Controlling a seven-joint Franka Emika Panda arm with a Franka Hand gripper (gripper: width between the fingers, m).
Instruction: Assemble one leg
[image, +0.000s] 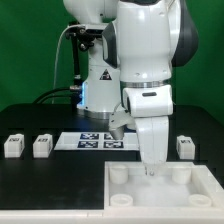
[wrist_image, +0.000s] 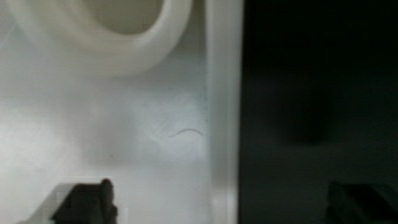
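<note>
Three legs stand on the dark table in the exterior view: two at the left (image: 12, 146) (image: 41, 146) and one at the right (image: 185, 147). Each is a small white block with a marker tag. My gripper (image: 152, 170) is down at the far rim of the large white square top (image: 200, 190). In the wrist view my gripper (wrist_image: 224, 205) is open and holds nothing. One fingertip (wrist_image: 84, 200) is over the white top (wrist_image: 107, 120) and the other is over the dark table. The top's rim edge runs between them, and a round corner socket (wrist_image: 151, 45) lies close by.
The marker board (image: 95, 141) lies flat behind the top, near the arm's base. The top has round sockets at its corners (image: 120, 173) (image: 180, 173) (image: 118, 198). A cable runs behind the arm at the exterior view's left.
</note>
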